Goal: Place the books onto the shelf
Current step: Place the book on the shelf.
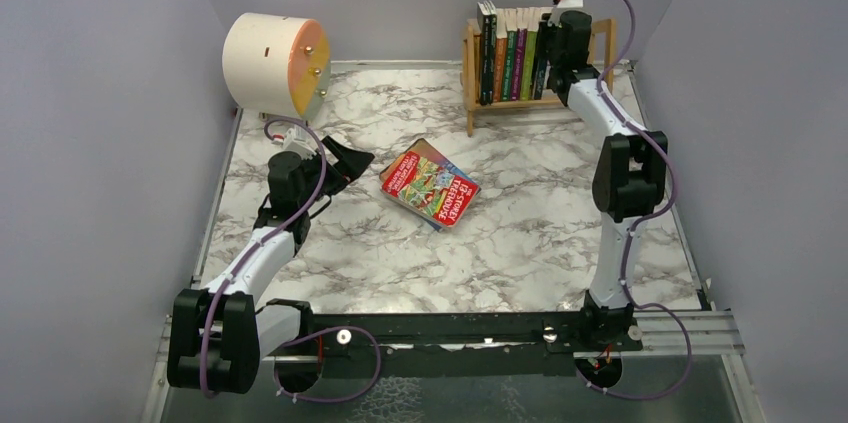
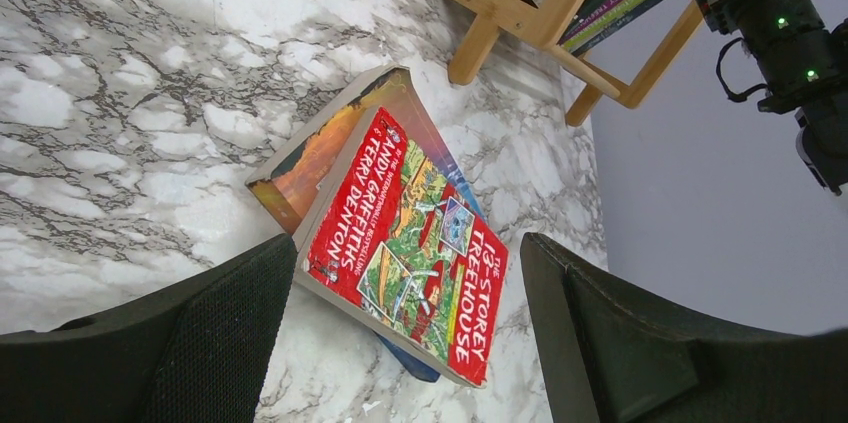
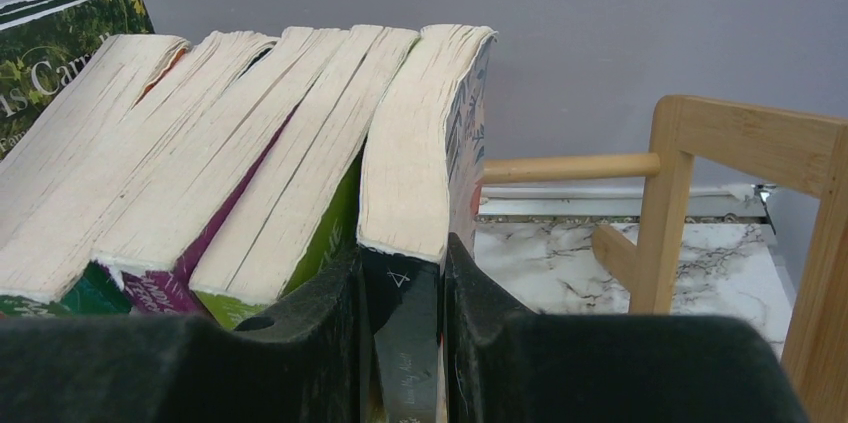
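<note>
Books (image 1: pixel 510 58) on shelf (image 1: pixel 469 88), right hand (image 3: pixel 402 261) pinching end book (image 3: pixel 425 143), left hand (image 2: pixel 405 253) open, empty

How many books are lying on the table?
2, in one pile on the table: the red book on top, an orange and blue book peeking out beneath it. More may be hidden.

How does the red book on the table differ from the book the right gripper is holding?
The red book lies flat atop another book on the table; the held book stands on end in the shelf. The red book is ungripped; the held book is clamped by the right gripper. Both are paperbacks.
</note>
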`<state>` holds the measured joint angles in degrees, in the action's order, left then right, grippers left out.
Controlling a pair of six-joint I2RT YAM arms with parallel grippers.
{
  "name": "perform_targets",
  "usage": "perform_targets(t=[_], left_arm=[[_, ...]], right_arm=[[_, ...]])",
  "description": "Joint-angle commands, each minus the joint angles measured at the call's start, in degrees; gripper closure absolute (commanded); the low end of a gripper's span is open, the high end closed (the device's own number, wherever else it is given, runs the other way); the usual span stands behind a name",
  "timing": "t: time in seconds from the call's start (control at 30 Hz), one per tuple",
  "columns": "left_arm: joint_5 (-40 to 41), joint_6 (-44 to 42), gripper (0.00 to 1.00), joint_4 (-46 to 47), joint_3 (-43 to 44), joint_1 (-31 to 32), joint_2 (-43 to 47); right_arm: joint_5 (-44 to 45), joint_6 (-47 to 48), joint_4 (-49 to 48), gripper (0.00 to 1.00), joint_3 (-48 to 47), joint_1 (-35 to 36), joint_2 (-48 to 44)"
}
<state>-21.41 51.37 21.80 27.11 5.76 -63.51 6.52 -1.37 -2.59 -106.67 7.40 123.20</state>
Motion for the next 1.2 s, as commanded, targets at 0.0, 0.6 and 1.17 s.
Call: perform_targets(t=[0.0,0.6,1.17], left_arm=[[0.4,0.3,0.24,1.8,-0.6,0.3,1.3],[0.2,0.7,0.24,2.7,-1.7,0.3,1.5],[-0.1,1.0,0.24,2.8,-1.9,0.3,2.5]], right_arm=[[-2.1,-2.9,0.1,0.99,6.8,0.3,-2.0],[-0.3,-6.1,1.3,0.99,19.9,1.2,-5.4],[1.6,-7.0,2.4,0.82,24.8,4.5,-8.4]])
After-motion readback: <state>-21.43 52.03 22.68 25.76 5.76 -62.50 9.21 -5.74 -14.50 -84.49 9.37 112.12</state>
